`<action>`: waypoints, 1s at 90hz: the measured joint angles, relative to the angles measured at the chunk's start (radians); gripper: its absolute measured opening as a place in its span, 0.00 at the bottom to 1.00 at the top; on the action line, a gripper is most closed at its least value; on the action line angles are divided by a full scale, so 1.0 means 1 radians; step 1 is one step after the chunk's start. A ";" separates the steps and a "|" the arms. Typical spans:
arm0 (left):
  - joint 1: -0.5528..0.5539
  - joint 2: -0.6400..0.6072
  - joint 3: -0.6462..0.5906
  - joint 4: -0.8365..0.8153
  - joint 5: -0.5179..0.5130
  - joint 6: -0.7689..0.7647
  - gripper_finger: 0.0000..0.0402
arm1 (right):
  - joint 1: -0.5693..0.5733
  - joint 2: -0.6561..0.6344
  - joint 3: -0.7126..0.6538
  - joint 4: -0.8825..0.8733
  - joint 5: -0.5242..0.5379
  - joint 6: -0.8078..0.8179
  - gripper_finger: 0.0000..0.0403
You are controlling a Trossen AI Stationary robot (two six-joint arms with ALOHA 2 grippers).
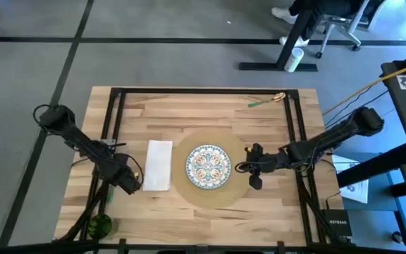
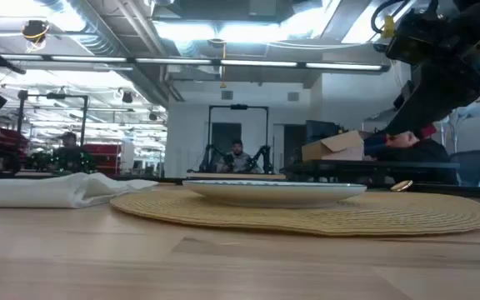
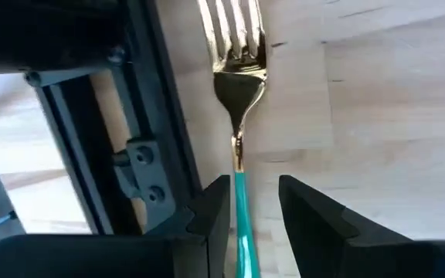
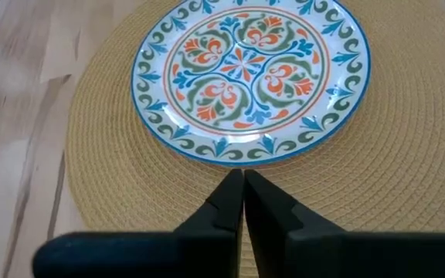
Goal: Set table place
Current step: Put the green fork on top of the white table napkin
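Observation:
The round tan placemat lies mid-table with the patterned plate flat on it. A white napkin lies just left of the mat. A fork with gold tines and a teal handle lies on the wood left of the napkin. My left gripper is open, with one finger on each side of the handle. My right gripper is shut and hovers over the mat's right edge, pointing at the plate. My left gripper's fingers stand either side of the fork's teal handle, along the fork's length. The handle runs close beside one finger, with a wide gap to the other. Whether that finger touches the handle, I cannot tell.
A second teal-handled utensil with a gold end lies at the table's far right. A green object sits at the near left corner. Black frame rails run just beside the fork. People sit in the room beyond the table.

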State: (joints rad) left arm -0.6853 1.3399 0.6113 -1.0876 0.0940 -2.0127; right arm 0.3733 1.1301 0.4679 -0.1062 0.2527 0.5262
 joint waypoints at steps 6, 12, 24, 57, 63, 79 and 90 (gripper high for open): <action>0.000 0.000 0.000 0.004 0.000 0.001 0.24 | 0.000 0.000 0.000 0.000 0.000 0.000 0.00; 0.000 0.000 0.000 0.004 0.000 0.002 0.24 | 0.000 0.000 0.000 0.000 0.000 0.000 0.00; 0.000 0.000 -0.005 0.013 0.000 0.004 0.24 | 0.000 0.000 0.000 0.000 0.000 0.000 0.00; 0.002 0.075 -0.029 0.051 0.011 0.006 0.24 | 0.000 0.000 0.000 0.000 0.001 0.000 0.00; 0.002 0.084 -0.028 0.061 0.011 0.021 0.24 | 0.000 0.000 0.000 0.000 0.001 0.000 0.00; 0.001 0.085 -0.032 0.117 0.008 0.031 0.24 | 0.000 0.000 0.000 0.000 0.001 0.000 0.00; 0.001 0.085 -0.032 0.131 0.009 0.031 0.22 | 0.000 0.000 0.000 0.000 0.001 0.000 0.00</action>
State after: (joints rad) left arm -0.6842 1.4250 0.5792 -0.9563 0.1032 -1.9816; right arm 0.3729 1.1301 0.4679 -0.1062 0.2535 0.5261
